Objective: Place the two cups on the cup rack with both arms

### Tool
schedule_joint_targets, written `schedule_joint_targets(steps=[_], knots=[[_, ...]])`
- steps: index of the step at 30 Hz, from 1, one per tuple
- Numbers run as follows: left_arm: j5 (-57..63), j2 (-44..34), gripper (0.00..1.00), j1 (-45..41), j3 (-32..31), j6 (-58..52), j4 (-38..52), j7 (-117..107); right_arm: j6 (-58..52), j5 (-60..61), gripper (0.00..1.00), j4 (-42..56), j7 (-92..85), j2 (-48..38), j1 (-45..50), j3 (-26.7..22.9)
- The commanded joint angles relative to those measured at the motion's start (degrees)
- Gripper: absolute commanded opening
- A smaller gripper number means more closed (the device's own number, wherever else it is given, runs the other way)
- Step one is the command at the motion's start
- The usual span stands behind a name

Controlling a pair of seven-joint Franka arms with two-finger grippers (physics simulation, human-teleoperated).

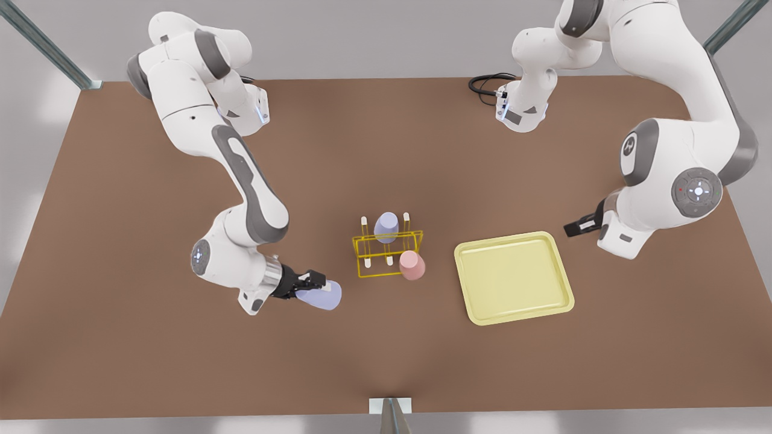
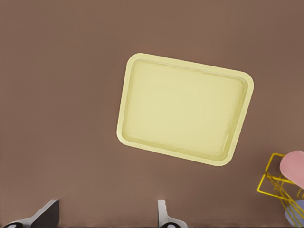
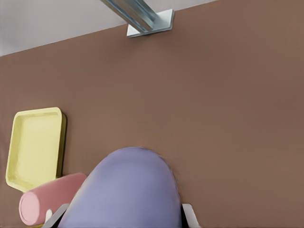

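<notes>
The yellow wire cup rack [image 1: 386,253] stands mid-table. A lavender cup [image 1: 386,226] sits upside down on a back peg and a pink cup [image 1: 412,265] on a front corner peg. At the front view's left, my right gripper [image 1: 312,284] is shut on another lavender cup [image 1: 322,296], held sideways just left of the rack; in the right wrist view this cup [image 3: 128,190] sits between the fingers, with the pink cup [image 3: 47,202] beyond. My left gripper [image 1: 573,228] waits open at the front view's right, its fingers [image 2: 166,219] holding nothing, with the rack [image 2: 274,183] off to one side.
A flat pale-yellow rimmed tray [image 1: 512,304] lies right of the rack, between it and the left gripper; the tray [image 2: 124,109] lies under the left wrist camera. A black cable [image 1: 485,84] lies at the table's far edge. A metal post bracket [image 1: 390,407] marks the near edge.
</notes>
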Motion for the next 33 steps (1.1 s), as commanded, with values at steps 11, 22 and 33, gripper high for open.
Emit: schedule_joint_targets(steps=[11, 22, 33], knots=[[-3.17, 0.24, 1.00, 1.46, 0.04, -6.98, -0.22, 23.75, -1.91, 4.40, 0.78, 3.18, 0.69, 2.58, 1.74, 5.37], [-3.17, 0.24, 1.00, 1.46, -0.05, -7.07, -0.31, 23.75, -8.50, 4.31, 0.78, 1.42, 0.42, 0.91, 1.91, 5.90], [-3.26, 0.24, 1.00, 1.28, -0.14, -7.51, -0.31, 23.67, -8.41, 3.96, 0.78, 0.19, 0.51, 1.70, 2.79, 5.55]])
